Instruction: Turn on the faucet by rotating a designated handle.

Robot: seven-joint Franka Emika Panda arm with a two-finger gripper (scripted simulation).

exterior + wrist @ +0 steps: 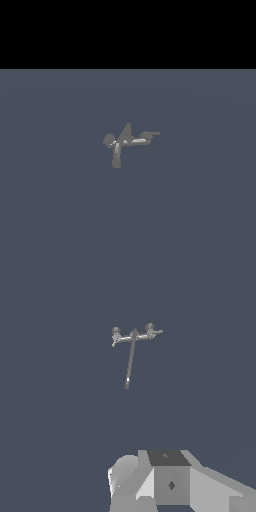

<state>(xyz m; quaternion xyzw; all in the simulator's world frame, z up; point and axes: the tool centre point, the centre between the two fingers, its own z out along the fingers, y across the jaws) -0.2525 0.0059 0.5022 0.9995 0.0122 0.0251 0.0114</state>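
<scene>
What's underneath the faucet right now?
Only the flat blue-grey floor lies under the faucet. The patch directly beneath its body is covered. The hand is apart from it.

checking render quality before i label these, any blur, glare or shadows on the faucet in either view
Exterior view: the faucet is small, soft-edged and low-contrast on flat grey, with one pale highlight and no visible cast shadow; a black band fills the top. Wrist view: crisper, thin arms distinct, no glare.
</scene>
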